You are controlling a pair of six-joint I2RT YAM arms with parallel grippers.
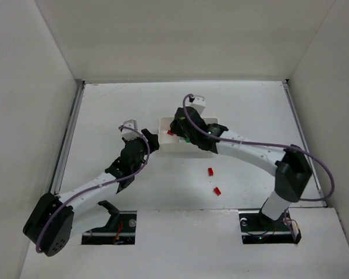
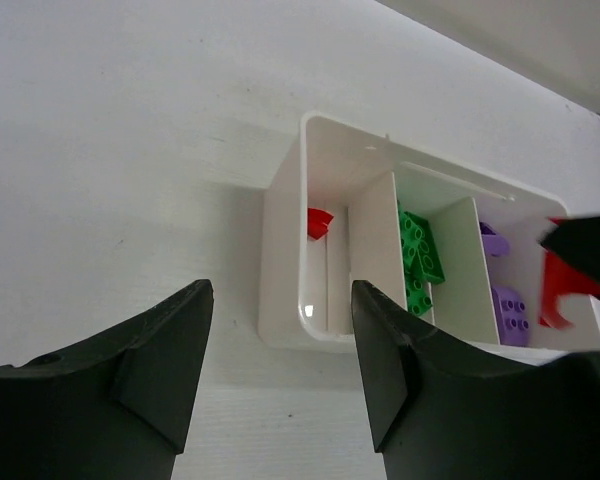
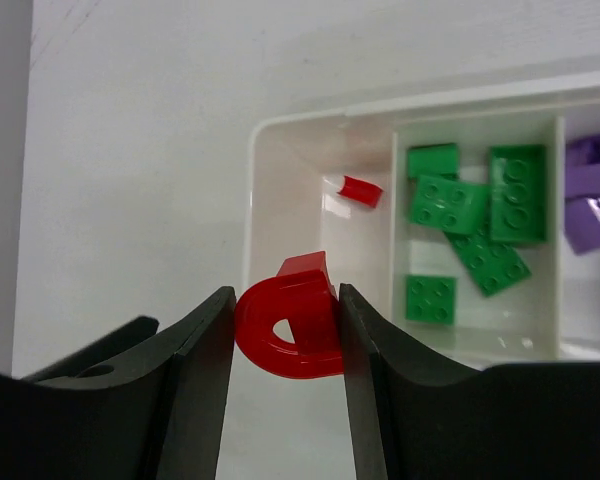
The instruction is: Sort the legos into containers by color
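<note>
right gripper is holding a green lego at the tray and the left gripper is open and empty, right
The lego in the right gripper is red, not green; the right wrist view shows it clamped there. The rest holds: it is at the tray, and the left gripper is open and empty.

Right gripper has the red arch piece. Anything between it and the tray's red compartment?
Nothing visible. The red arch piece in the right gripper hangs by the open end compartment, which holds only one small red brick. The left gripper is open beside the tray, not over it.
</note>
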